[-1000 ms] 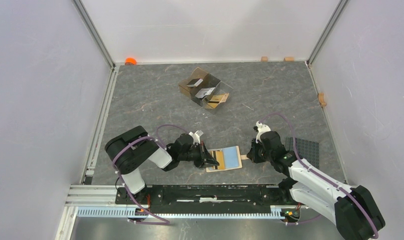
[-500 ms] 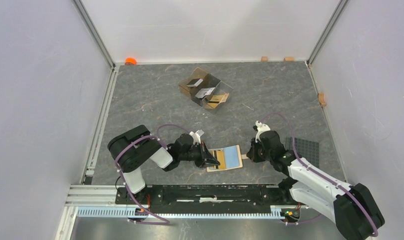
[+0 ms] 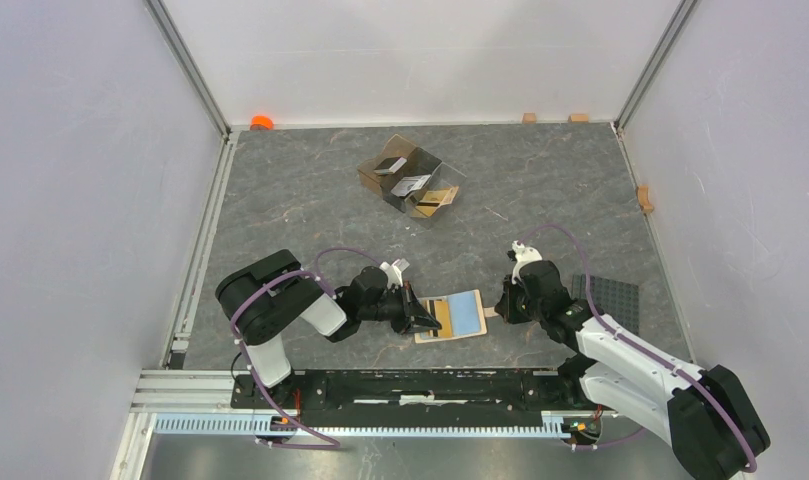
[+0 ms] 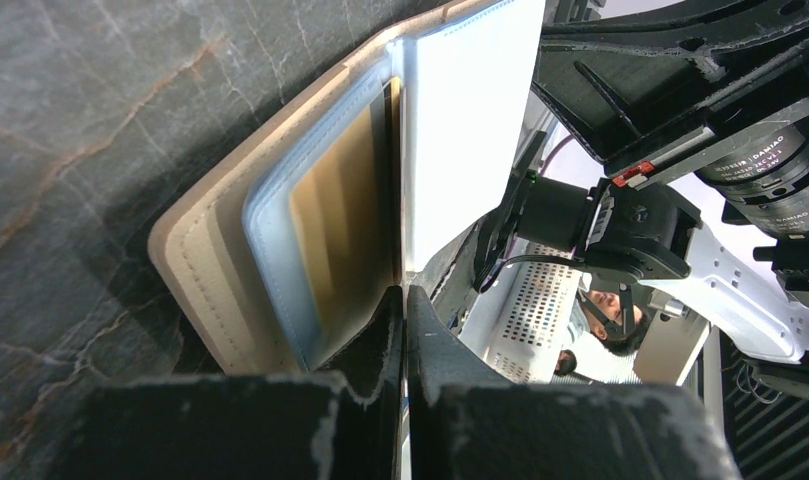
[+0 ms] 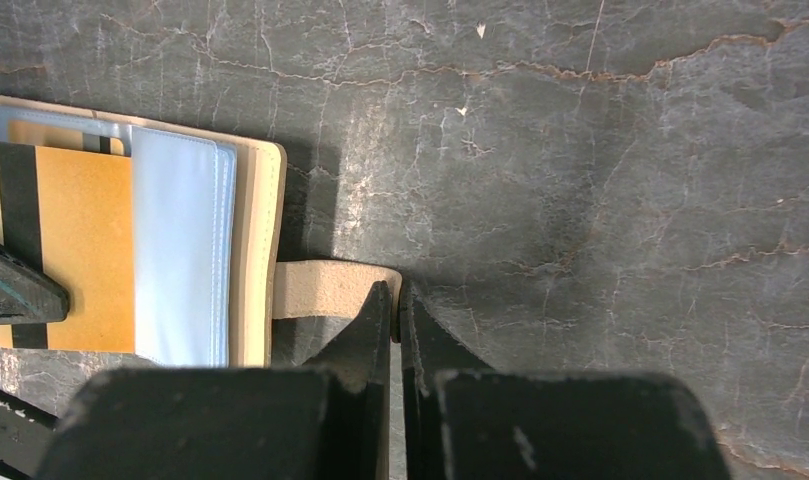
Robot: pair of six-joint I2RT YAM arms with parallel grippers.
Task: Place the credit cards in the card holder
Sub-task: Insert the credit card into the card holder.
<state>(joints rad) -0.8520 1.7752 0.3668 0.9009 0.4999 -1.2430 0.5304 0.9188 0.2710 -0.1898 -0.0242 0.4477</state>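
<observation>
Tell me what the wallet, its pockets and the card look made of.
The wallet looks like matte tan leather or imitation, thick-edged. Its pockets seem soft bluish see-through plastic, glossy. The card is probably stiff orange-gold plastic with a black stripe.

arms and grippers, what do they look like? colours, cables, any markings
The left arm and right arm both have rounded black joint housings joined by white links. A thin purple cable loops along each arm. The left gripper and right gripper have matte black, wedge-shaped fingers with scuffed, whitish edges. No markings are readable on them.
</observation>
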